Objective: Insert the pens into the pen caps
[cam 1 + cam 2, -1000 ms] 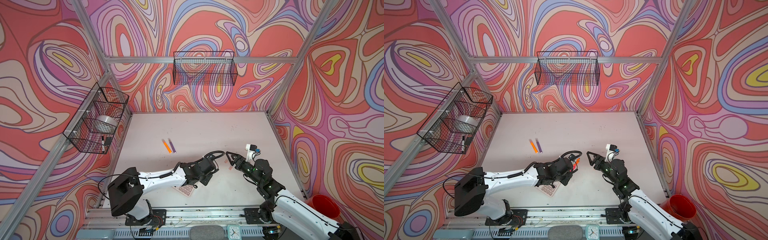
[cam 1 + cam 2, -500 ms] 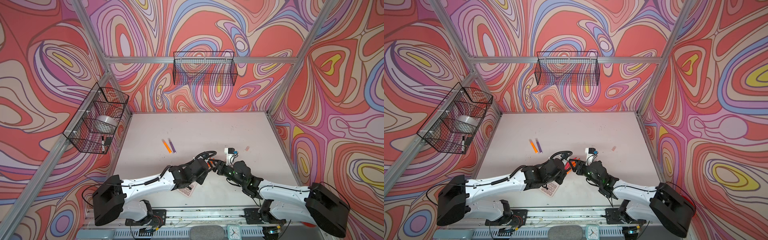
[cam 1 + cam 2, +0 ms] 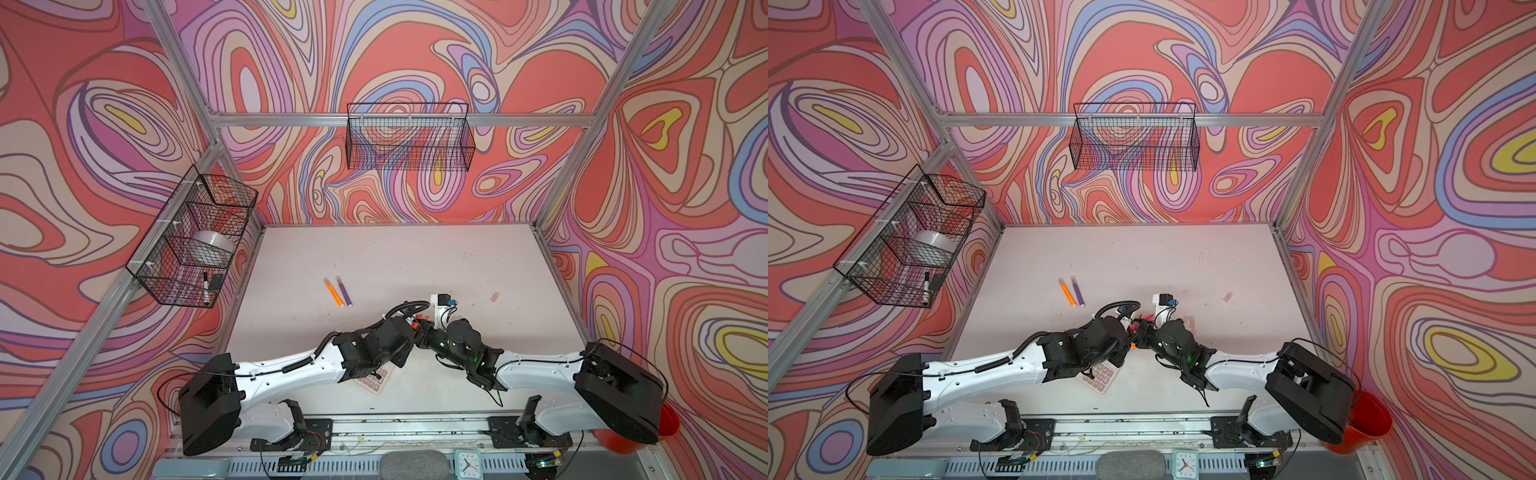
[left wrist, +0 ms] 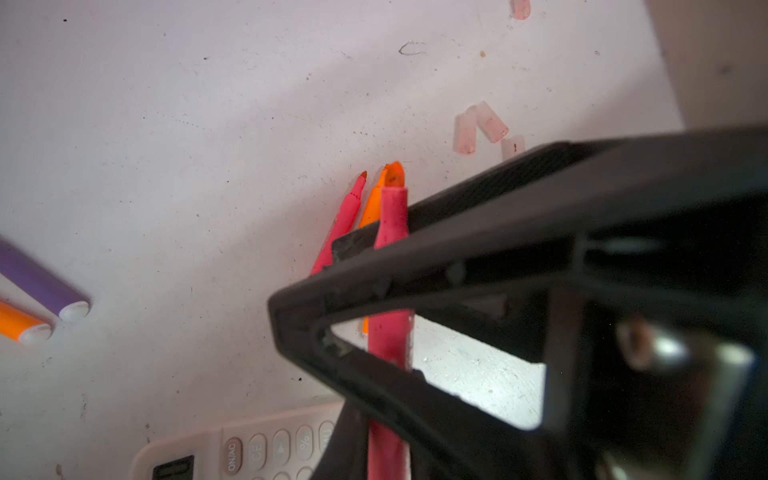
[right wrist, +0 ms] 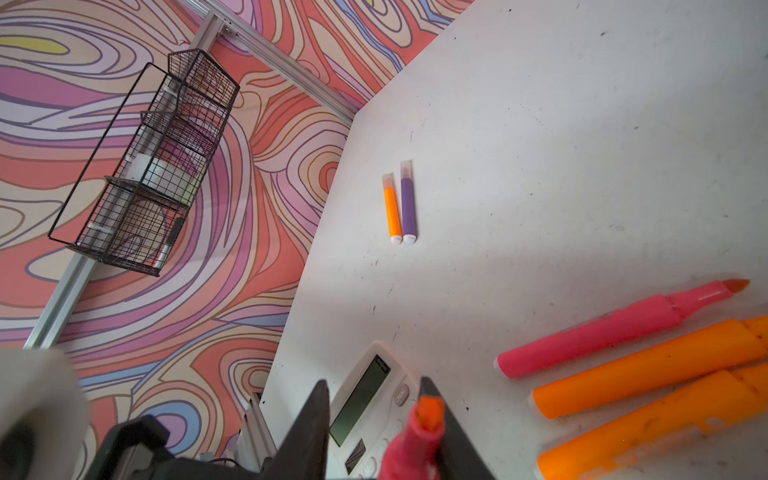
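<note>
On the table (image 3: 374, 257), the calculator (image 3: 1100, 376) is being partly hidden beneath the left arm (image 3: 291, 370). A pink pen (image 4: 392, 212) is being clamped tightly by the left gripper (image 3: 409, 328). Its orange tip is being bracketed by the right gripper (image 5: 374, 386), jaws narrowly apart. Three pen caps (image 4: 464, 131) are being seen lying together nearby.
</note>
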`<state>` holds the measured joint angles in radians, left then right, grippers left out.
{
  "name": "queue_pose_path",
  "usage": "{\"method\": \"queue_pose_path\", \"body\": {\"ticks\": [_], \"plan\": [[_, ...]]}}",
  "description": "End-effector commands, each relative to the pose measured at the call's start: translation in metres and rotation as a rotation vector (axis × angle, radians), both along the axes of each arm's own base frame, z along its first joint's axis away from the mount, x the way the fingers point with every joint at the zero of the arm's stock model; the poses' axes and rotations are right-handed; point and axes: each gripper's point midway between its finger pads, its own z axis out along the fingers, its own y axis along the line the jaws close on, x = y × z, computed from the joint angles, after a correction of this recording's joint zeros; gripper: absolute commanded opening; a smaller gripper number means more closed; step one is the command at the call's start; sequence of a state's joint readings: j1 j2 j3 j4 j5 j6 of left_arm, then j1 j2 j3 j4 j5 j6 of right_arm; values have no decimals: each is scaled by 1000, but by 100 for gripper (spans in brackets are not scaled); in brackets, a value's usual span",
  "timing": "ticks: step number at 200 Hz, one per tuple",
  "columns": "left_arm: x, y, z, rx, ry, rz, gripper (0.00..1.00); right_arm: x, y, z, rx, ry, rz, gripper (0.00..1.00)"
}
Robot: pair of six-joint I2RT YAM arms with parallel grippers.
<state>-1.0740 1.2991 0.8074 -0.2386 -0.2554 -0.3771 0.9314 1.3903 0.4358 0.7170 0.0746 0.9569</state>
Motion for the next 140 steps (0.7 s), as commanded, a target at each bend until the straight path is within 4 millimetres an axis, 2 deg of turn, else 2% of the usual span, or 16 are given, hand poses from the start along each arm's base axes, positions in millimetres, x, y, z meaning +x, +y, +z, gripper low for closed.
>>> {"method": "queue_pose_path", "body": {"ticks": [1, 19, 53, 68, 114, 140], "plan": [[3, 1, 9, -27, -38, 6, 10, 1, 9, 7, 7, -16, 7, 24], [3, 0, 10, -29, -40, 2, 13, -1, 11, 3, 11, -8, 11, 11], [3, -2, 11, -42, -52, -8, 29, -3, 10, 8, 48, -3, 12, 4], [3, -3, 10, -43, -51, -14, 33, -6, 10, 10, 64, -2, 12, 3], [3, -5, 7, -37, -43, -19, 34, -12, 15, 12, 89, 3, 32, 1], [2, -4, 8, -39, -46, -18, 29, -14, 20, 12, 101, 5, 49, 1]]}}
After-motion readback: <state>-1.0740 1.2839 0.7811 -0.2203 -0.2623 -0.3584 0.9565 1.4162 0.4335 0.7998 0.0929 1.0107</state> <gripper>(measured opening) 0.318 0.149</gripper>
